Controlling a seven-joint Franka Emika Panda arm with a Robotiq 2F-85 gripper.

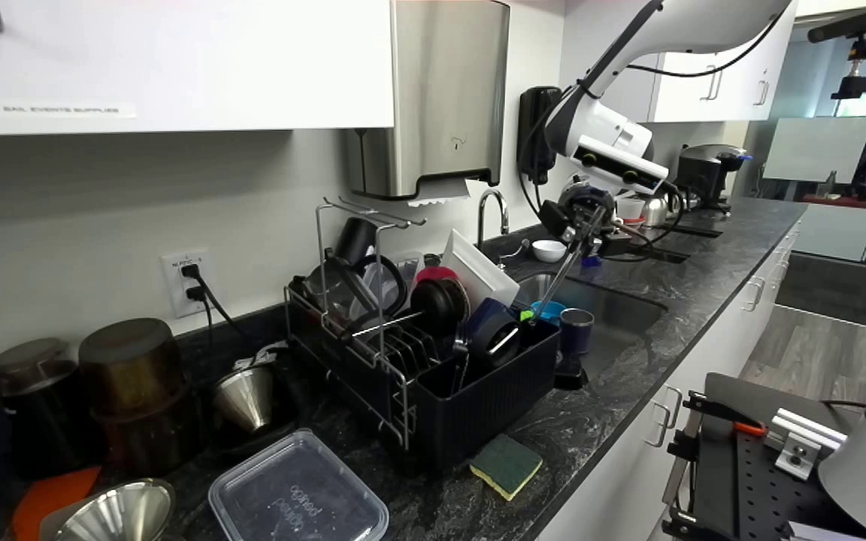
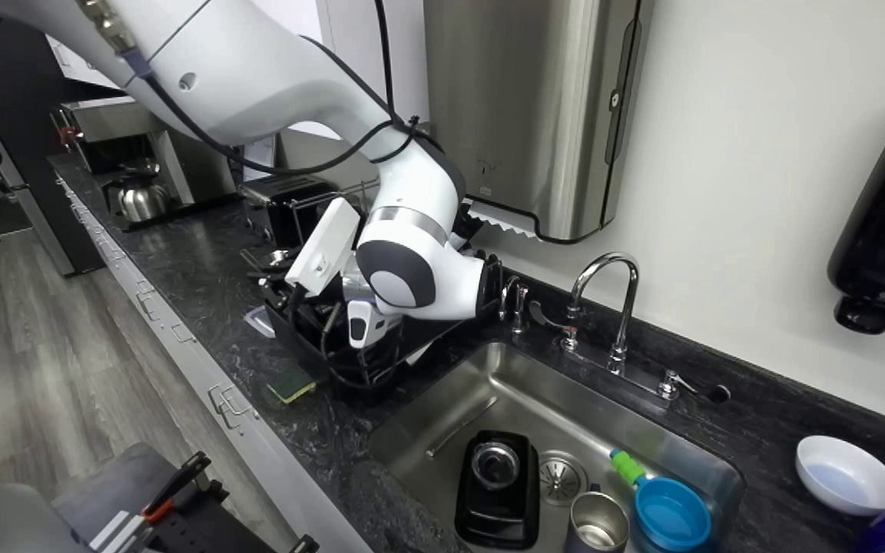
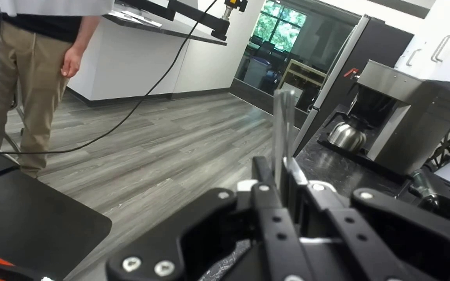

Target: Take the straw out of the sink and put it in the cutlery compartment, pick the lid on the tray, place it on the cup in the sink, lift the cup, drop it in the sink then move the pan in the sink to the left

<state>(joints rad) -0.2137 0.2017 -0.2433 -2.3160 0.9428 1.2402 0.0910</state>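
Step, judged: delivering clear straw (image 3: 283,130) to cutlery compartment (image 1: 487,412) | End effector (image 3: 281,168): clenched on straw | Straw: ahead of end effector, sloping down | Next, judged: bring tip over compartment, lower, release

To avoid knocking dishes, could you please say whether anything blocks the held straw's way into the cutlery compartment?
Nothing visible does: in an exterior view, the straw slants down to the edge of the cutlery compartment, beside a dark blue item.
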